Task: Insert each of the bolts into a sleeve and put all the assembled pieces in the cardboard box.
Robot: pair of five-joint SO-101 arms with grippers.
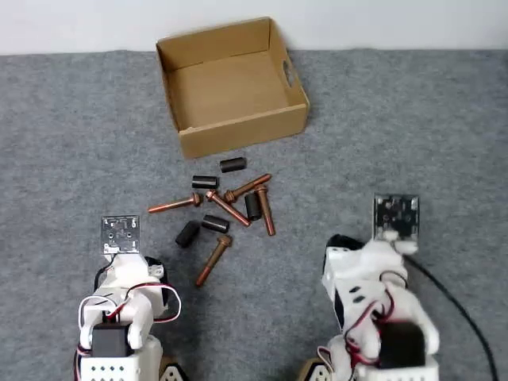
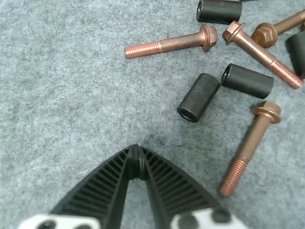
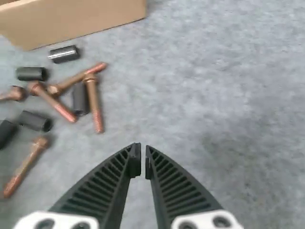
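Grey felt-covered bench (image 1: 413,119), pale wall (image 1: 79,24) along its far edge. Open brown cardboard box (image 1: 246,133) at far side. Five copper-coloured flanged bolts (image 1: 213,259) and five black cylindrical sleeves (image 1: 188,233) lie loose, unassembled, just before it. Left tool (image 2: 138,164) and right tool (image 3: 140,160): both closed, gripping nothing, over bare felt.

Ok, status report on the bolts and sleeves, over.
Left gripper, right gripper: jaws shut, empty. Five bolts, five sleeves lying loose, none assembled. Cardboard box holds nothing yet. No obstruction seen.
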